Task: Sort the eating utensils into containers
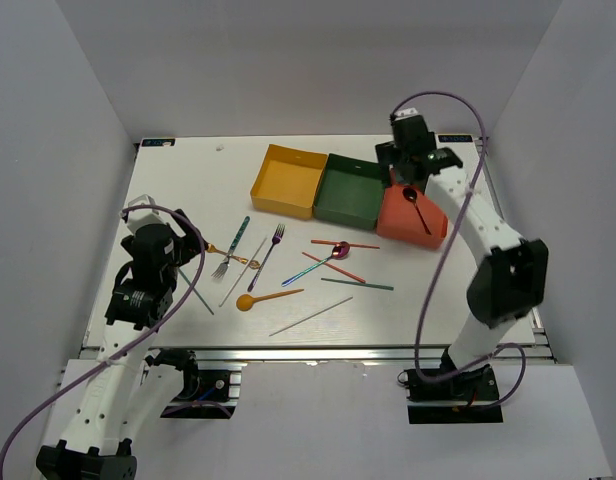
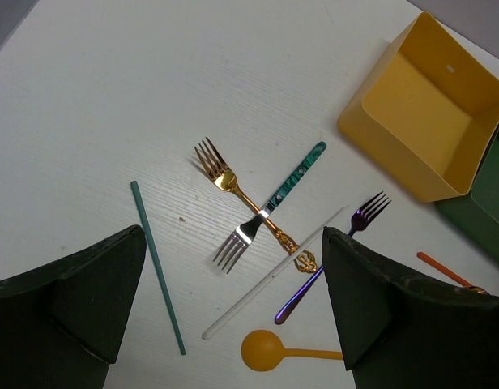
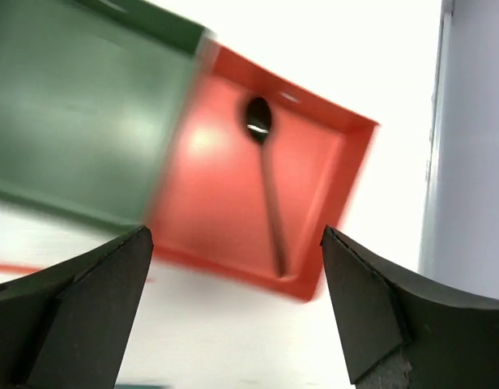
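Three trays stand in a row at the back: yellow (image 1: 288, 180), dark green (image 1: 350, 192), red-orange (image 1: 413, 218). A black spoon (image 1: 412, 205) lies in the red-orange tray, also in the right wrist view (image 3: 270, 186). My right gripper (image 1: 413, 165) hangs open and empty above the red-orange tray (image 3: 225, 203). My left gripper (image 1: 191, 242) is open and empty above a crossed gold fork (image 2: 232, 185) and silver fork (image 2: 240, 235). A purple fork (image 2: 351, 235), orange spoon (image 2: 270, 350), pale chopstick (image 2: 274, 275) and green chopstick (image 2: 156, 263) lie around them.
Mid-table lie an iridescent pink spoon (image 1: 318, 265), two red chopsticks (image 1: 345, 244), a green chopstick (image 1: 358, 284) and a pale chopstick (image 1: 311, 316). White walls enclose the table on three sides. The yellow tray (image 2: 424, 105) and dark green tray (image 3: 79, 105) hold nothing that I can see.
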Robot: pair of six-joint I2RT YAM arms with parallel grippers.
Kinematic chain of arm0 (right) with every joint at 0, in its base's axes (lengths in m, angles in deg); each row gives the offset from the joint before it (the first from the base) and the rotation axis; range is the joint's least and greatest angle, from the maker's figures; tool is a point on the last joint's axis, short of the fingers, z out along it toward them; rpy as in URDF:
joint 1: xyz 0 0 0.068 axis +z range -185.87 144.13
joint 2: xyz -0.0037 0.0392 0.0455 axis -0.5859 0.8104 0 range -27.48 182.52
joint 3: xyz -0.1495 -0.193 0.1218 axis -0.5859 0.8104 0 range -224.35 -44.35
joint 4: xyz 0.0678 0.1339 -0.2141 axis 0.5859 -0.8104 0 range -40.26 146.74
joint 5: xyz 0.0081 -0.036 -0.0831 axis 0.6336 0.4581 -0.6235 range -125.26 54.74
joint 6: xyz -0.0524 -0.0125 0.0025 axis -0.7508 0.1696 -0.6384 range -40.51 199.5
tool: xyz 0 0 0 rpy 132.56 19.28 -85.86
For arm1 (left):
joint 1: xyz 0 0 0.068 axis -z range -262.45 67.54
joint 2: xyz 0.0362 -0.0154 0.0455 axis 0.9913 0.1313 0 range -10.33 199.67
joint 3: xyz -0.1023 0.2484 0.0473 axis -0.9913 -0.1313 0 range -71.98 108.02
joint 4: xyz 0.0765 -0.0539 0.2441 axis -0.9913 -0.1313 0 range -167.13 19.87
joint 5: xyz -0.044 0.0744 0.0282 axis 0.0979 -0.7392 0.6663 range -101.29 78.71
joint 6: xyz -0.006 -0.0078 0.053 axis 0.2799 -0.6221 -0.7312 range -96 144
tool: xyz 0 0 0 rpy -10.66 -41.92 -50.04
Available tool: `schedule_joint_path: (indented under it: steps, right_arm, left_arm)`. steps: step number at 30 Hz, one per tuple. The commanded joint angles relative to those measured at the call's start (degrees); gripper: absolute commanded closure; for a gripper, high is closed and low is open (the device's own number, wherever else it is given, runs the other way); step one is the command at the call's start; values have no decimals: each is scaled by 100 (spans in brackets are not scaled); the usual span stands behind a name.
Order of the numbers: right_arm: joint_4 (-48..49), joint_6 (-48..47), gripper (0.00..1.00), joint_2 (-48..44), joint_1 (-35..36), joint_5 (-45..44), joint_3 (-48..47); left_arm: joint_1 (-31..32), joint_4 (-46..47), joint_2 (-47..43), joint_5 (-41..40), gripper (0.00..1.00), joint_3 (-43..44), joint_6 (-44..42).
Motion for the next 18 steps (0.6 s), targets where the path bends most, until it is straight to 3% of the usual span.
schedule_joint_path:
  steps: [1, 3, 5, 7, 8, 10, 13, 14, 18]
  right_arm:
    - [802, 1217, 11, -1075, 996, -1311, 699]
    - [1381, 1404, 11, -1515, 963, 887, 1560]
    - [1673, 1770, 11, -1700, 962, 1668, 2115]
    - [1447, 2533, 11, -1701, 1076, 1451, 2205]
    - [1332, 2686, 11, -1814, 1146, 850, 2249]
    - [1191, 3003, 11, -2086, 1235, 423, 2608]
    - [1199, 3039, 11, -2938, 1165, 246, 3276]
    - [1138, 3030, 11, -3358, 1130, 176, 3399]
    - [515, 2881, 11, -4090, 1007, -35, 3550]
  left_arm:
    - [18, 50, 13, 22, 2, 3, -59]
    - [27, 50, 57, 40, 2, 12, -76]
    - [27, 137, 84, 293, 2, -6, -137]
    - [35, 304, 206, 793, 2, -50, -234]
    - [70, 452, 311, 1327, 2, -24, -374]
    - [316, 384, 864, 1464, 2, 177, -428]
    - [1307, 340, 1968, 1018, 2, 783, -472]
    - [2032, 331, 2322, 789, 2, 959, -481]
    - [2996, 50, 4132, 593, 8, 2267, -718]
